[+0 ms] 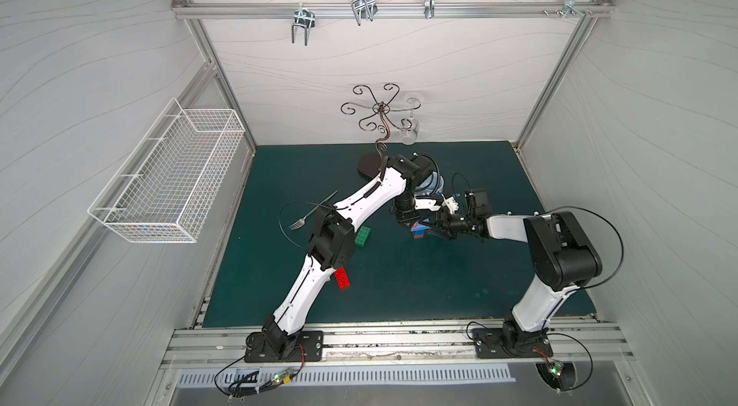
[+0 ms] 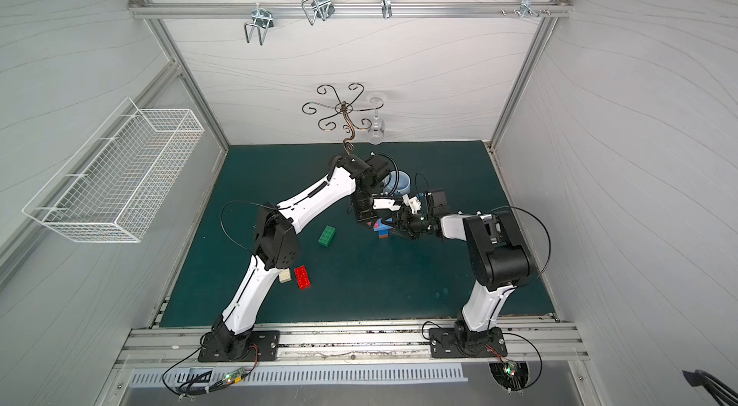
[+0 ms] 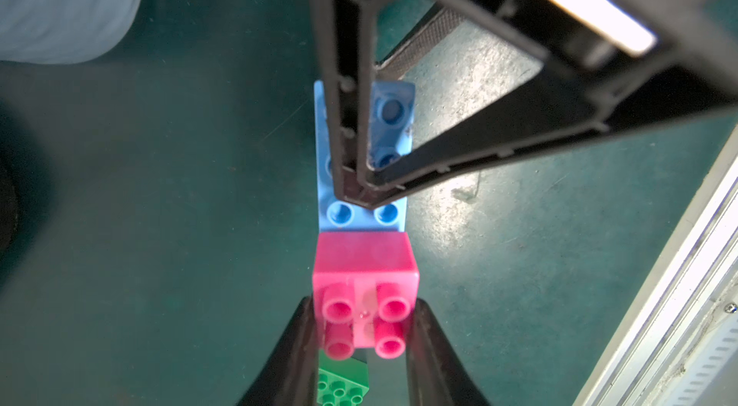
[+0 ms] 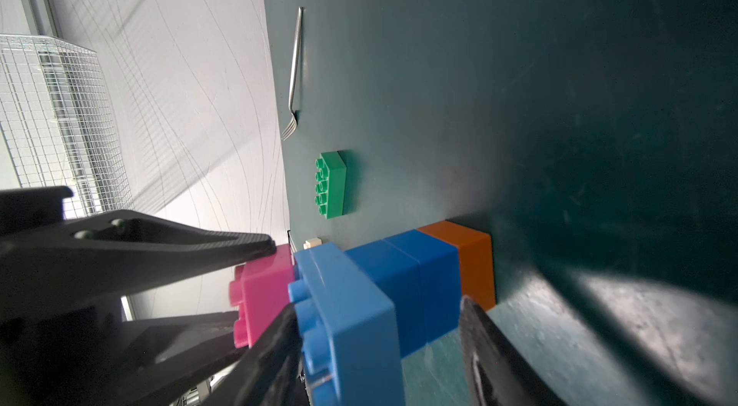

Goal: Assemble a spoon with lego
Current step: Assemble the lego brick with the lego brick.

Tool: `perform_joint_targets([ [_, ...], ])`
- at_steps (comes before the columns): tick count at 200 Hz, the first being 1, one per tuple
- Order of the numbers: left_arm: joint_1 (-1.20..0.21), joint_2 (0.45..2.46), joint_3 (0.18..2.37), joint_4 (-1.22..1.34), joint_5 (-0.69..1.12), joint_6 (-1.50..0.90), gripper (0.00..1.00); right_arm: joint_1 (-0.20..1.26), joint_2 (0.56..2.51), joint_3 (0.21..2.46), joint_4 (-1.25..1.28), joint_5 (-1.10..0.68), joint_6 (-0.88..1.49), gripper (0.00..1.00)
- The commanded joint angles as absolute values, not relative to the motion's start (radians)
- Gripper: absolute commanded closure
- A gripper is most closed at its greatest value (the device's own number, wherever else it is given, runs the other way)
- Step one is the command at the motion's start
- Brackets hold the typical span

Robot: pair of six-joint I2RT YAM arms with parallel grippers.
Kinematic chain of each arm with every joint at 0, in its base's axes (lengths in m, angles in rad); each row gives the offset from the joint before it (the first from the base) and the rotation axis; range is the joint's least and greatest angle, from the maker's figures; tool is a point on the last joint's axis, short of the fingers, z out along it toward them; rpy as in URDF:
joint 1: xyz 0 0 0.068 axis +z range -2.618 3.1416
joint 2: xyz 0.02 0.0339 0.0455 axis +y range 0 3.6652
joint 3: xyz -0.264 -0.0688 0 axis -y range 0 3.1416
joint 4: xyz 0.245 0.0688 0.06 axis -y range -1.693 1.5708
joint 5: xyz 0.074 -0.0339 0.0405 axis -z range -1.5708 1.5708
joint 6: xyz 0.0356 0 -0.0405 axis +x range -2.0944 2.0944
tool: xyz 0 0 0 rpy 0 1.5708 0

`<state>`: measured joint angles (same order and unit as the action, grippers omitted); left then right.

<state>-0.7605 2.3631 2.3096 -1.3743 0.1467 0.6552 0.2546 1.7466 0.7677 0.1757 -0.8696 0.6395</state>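
Note:
The spoon (image 1: 418,231) (image 2: 382,229) stands upright mid-table as a stack. An orange brick (image 4: 475,260) sits at the base, two blue bricks (image 4: 419,284) are above it, and a long light blue brick (image 4: 351,324) (image 3: 361,220) lies across the top. My left gripper (image 3: 363,316) is shut on a pink brick (image 3: 365,264) (image 4: 265,288) seated on one end of the light blue brick. My right gripper (image 4: 377,304) brackets the stack with its jaws apart. Its upper finger lies on the light blue studs. Its lower finger is near the table by the orange brick.
Loose on the mat are a green brick (image 1: 362,236) (image 4: 331,184), a red brick (image 2: 302,277) and a white brick (image 2: 284,275). A metal fork (image 1: 309,213) lies at the left, a pale blue cup (image 2: 401,180) behind the grippers. A scrolled stand (image 1: 375,112) holds a glass (image 1: 410,132).

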Motion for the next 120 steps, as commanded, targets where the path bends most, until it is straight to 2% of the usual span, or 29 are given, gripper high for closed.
perform_joint_targets([
  [1, -0.773, 2.419, 2.332, -1.455, 0.131, 0.699, 0.92, 0.252, 1.777, 0.776, 0.144, -0.845, 0.641, 0.37],
  [34, -0.779, 2.442, 2.37, -1.486, 0.179, 0.712, 0.92, 0.25, 1.778, 0.777, 0.146, -0.847, 0.641, 0.37],
  [56, -0.781, 2.459, 2.391, -1.496, 0.19, 0.735, 0.88, 0.251, 1.777, 0.775, 0.143, -0.847, 0.641, 0.37],
  [77, -0.791, 2.471, 2.386, -1.492, 0.151, 0.739, 0.86, 0.251, 1.779, 0.776, 0.141, -0.846, 0.639, 0.37],
  [95, -0.801, 2.48, 2.397, -1.478, 0.114, 0.737, 0.79, 0.251, 1.783, 0.778, 0.138, -0.844, 0.64, 0.38],
  [120, -0.806, 2.461, 2.408, -1.467, 0.11, 0.725, 0.63, 0.25, 1.784, 0.778, 0.129, -0.838, 0.638, 0.39],
])
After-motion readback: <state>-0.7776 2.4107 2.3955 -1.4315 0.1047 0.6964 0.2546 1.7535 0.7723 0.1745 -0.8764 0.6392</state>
